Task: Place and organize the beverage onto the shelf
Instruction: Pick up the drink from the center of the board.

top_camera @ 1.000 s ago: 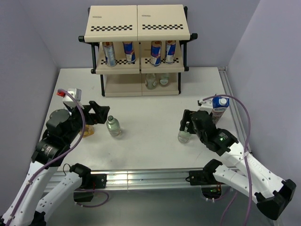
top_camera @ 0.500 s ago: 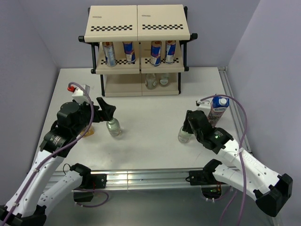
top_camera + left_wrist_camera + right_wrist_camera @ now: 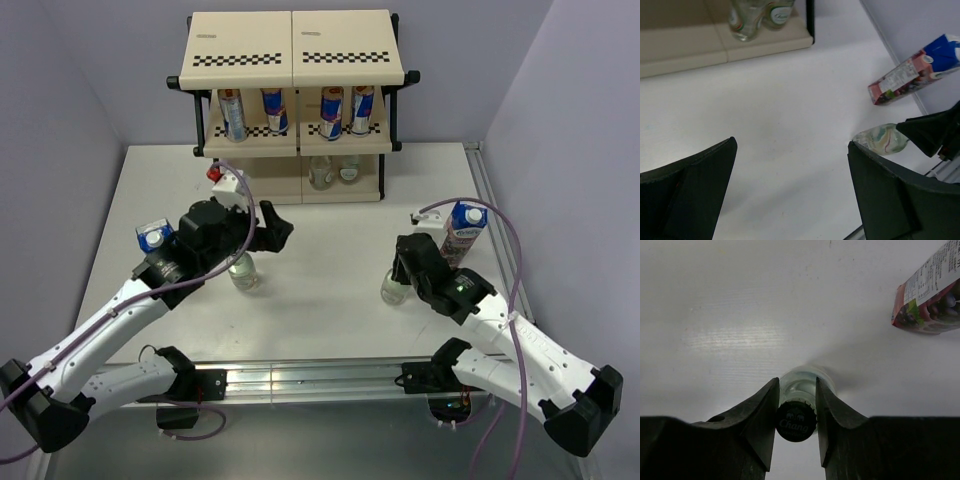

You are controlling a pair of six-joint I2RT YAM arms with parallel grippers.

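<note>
We pinch one bottle in front of the shelf (image 3: 293, 55) while the other tool waits empty.

Front-left of the shelf, a blue-capped carton (image 3: 150, 236) peeks from behind our left arm. Closer to the shelf's front, the left tool (image 3: 791, 150) gapes fully and holds nothing, with a loose bottle (image 3: 241, 271) on the surface just under its wrist. Front-right of the shelf, the right tool (image 3: 796, 402) is closed on the neck of the gripped bottle (image 3: 801, 379), which stands on the surface. The purple carton (image 3: 462, 232) is just beyond it. We judge that so high a hold may let the bottle swing or slip on lifting. The low bottom tier already has two shelved bottles (image 3: 321, 172) we might topple. A careless left wrist could knock over the loose bottle.
</note>
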